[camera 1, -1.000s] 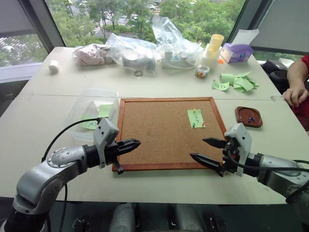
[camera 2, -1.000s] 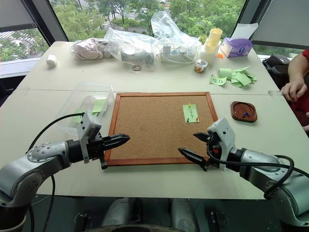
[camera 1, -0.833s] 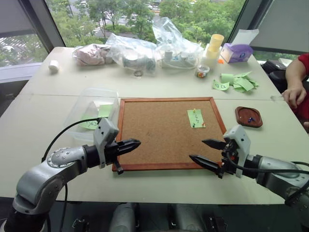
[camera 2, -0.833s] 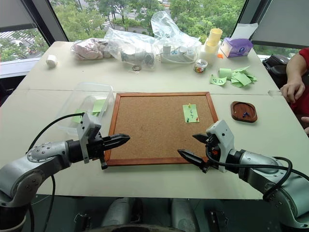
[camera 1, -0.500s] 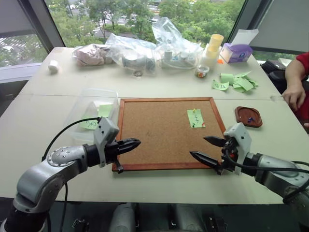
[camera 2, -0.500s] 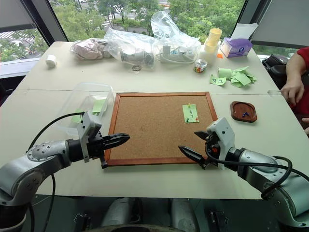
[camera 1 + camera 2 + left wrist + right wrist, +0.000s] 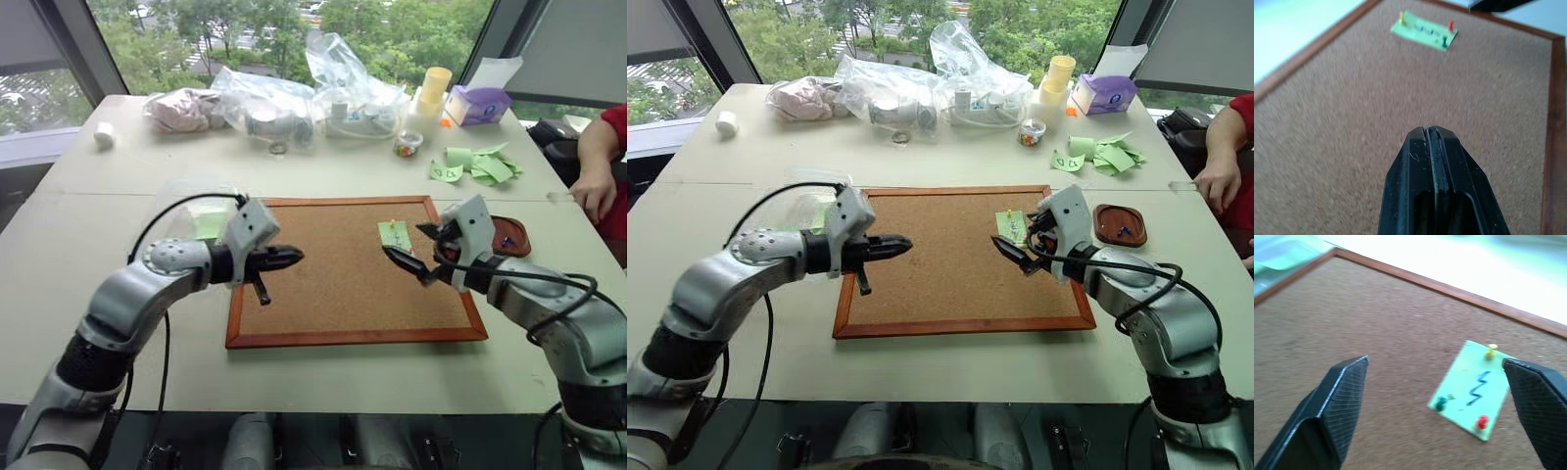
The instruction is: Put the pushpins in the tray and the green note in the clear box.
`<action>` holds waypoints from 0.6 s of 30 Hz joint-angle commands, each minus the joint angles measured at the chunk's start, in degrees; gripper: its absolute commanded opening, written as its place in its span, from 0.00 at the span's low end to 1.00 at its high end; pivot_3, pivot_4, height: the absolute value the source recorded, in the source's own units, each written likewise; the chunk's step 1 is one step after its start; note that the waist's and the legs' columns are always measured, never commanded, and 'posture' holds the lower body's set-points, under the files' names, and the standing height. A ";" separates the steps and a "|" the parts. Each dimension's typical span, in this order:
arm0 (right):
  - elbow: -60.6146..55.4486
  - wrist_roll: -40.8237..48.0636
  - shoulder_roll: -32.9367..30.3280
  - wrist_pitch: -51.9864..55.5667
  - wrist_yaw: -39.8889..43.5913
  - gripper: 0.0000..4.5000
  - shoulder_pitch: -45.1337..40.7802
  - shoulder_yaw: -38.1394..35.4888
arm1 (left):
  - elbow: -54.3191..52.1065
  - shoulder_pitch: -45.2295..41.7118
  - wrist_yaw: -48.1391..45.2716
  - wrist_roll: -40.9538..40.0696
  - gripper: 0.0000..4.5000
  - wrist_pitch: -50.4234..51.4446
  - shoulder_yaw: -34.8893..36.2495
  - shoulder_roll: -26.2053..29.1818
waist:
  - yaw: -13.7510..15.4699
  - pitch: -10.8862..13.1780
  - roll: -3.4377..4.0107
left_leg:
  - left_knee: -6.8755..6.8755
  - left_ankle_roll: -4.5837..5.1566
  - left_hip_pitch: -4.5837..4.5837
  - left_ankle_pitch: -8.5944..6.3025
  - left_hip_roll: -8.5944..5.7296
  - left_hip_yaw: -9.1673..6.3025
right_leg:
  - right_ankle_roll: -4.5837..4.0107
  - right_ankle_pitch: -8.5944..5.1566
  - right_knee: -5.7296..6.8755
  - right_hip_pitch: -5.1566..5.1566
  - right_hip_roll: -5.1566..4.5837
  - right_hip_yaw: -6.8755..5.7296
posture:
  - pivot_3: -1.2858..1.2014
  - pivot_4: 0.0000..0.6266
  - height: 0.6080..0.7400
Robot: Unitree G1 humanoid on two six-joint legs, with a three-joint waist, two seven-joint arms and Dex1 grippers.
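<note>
The green note [image 7: 1474, 389] lies on the cork board [image 7: 333, 294] near its far right corner, held down by three pushpins: yellow [image 7: 1491, 350], teal [image 7: 1440, 405] and red [image 7: 1482, 421]. My right gripper [image 7: 402, 240] hangs open just above the note, fingers spread to either side of it. Over the board's left part, my left gripper [image 7: 292, 257] is shut on nothing and points toward the note [image 7: 1424, 35]. The tray [image 7: 519, 238] sits right of the board, partly behind my right wrist. The clear box [image 7: 186, 208] stands left of the board, half hidden by my left arm.
Several curled green slips [image 7: 480, 164] lie at the far right. Clear plastic bags [image 7: 294, 98], yellow cups [image 7: 436, 88] and a purple tissue box [image 7: 478, 106] line the back. A person's hand [image 7: 593, 191] rests at the right edge of the table.
Both arms have reached forward over the cork board. The right gripper, still open, has come from the board's near edge to the note. The left stays shut.
</note>
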 commanded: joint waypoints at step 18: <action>31.01 -14.89 9.25 -13.29 3.55 1.00 -15.84 4.83 | 2.68 0.45 -1.58 10.41 0.01 2.09 -4.66 -1.65 | -0.03 -0.01 0.04 | 0.04 0.00 0.05 0.00 0.06 0.06 | 0.02 0.01 0.11 0.04 -0.11 0.01 | 0.52 0.24 0.96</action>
